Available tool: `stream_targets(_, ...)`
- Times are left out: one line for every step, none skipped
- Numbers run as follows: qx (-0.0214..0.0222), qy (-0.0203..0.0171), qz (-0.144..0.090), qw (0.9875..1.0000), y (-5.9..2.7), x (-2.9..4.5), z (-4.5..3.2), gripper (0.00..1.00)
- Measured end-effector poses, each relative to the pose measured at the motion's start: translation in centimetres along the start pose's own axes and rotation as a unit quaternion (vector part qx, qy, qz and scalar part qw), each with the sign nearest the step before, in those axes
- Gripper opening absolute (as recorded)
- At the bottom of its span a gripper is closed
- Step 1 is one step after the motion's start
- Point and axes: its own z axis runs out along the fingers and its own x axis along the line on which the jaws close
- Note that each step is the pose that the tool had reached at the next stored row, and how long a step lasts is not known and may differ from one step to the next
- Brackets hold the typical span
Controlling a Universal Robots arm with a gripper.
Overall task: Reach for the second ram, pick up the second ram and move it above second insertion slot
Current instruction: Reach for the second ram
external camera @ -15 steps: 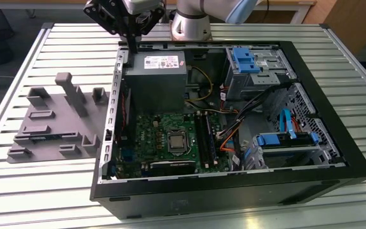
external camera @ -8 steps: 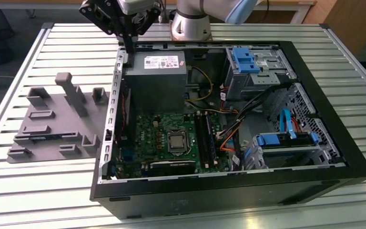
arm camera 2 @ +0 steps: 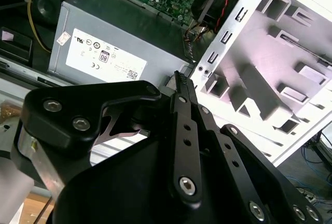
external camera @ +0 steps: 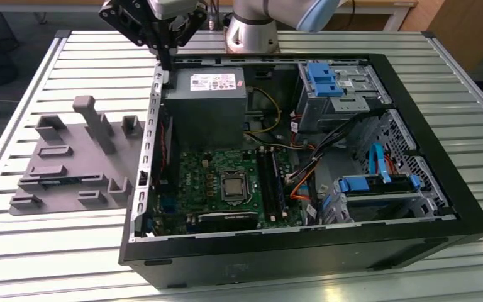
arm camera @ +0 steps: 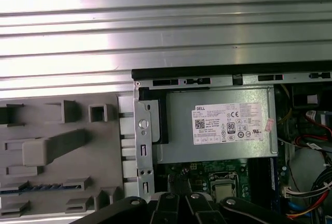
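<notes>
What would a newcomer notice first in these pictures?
An open computer case lies on the slatted table, its green motherboard bare. The gripper hangs over the case's corner beside the grey power supply. A grey holder lies by the case, at the exterior view's left.

A white printed label (arm camera: 228, 123) bearing a square code and small certification marks lies on the top face of the grey power supply (arm camera: 218, 151). A small pale sticker (arm camera: 268, 125) sits at that label's edge.
</notes>
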Motion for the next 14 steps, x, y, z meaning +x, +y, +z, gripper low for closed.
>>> stream_targets(0.0, 0.0, 0.0, 1.0, -0.01, 0.09, 0.0, 0.11)
stream_targets(0.0, 0.0, 0.0, 1.0, -0.02, 0.22, 0.0, 0.11)
stream_targets(0.0, 0.0, 0.0, 1.0, -0.03, 0.34, 0.0, 0.11)
stream_targets(0.0, 0.0, 0.0, 1.0, -0.03, 0.47, 0.0, 0.11)
stream_targets(0.0, 0.0, 0.0, 1.0, -0.05, 0.61, -0.01, 0.11)
stream_targets(0.0, 0.0, 0.0, 1.0, -0.06, 0.75, -0.01, 0.11)
stream_targets(0.0, 0.0, 0.0, 1.0, -0.07, 0.88, -0.01, 0.11)
stream_targets(0.0, 0.0, 0.0, 1.0, -0.08, 1.02, -0.01, 0.11)
stream_targets(0.0, 0.0, 0.0, 1.0, -0.09, 1.18, -0.01, 0.11)
stream_targets(0.0, 0.0, 0.0, 1.0, -0.1, 1.32, -0.01, 0.11)
stream_targets(0.0, 0.0, 0.0, 1.0, -0.11, 1.46, -0.01, 0.11)
stream_targets(0.0, 0.0, 0.0, 1.0, -0.12, 1.6, -0.02, 0.11)
stream_targets(0.0, 0.0, 0.0, 1.0, -0.13, 1.74, -0.02, 0.11)
stream_targets(0.0, 0.0, 0.0, 1.0, -0.14, 1.88, -0.02, 0.11)
